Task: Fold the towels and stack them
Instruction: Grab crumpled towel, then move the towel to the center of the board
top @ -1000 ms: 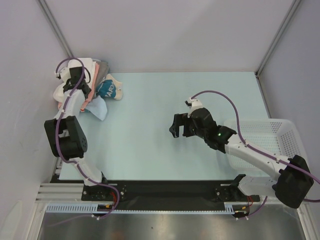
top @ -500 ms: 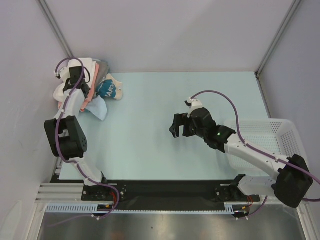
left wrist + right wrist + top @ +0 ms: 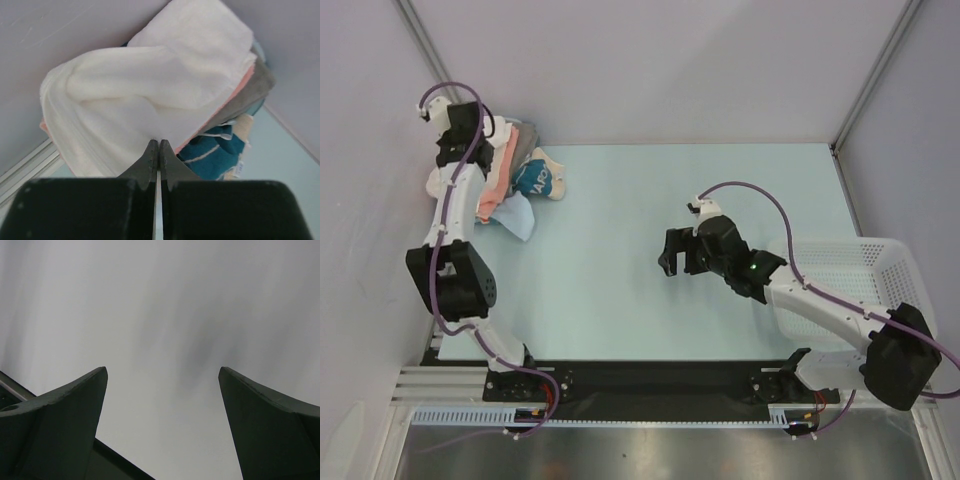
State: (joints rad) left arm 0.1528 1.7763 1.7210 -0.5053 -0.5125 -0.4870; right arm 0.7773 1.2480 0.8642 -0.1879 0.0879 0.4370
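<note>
Two fingers on the left gripper are pressed flat together, no gap showing, with the tips right up against a fold of the white towel. Can't tell from the wrist view whether any cloth is actually caught between them. The white towel is bunched on top of the pile in the far left corner, up against the wall. Under it sits the grey towel, with the salmon-pink towel poking out along the edge. The light blue towel trails off the near side of the pile onto the table. A teal bundle with white print sits just beside the pile on its right.

The right gripper has its fingers spread wide with nothing between them, and its wrist camera sees only a blank pale surface. It hangs over the middle of the table, well apart from the towels. A white mesh basket sits at the right edge, by that arm.
</note>
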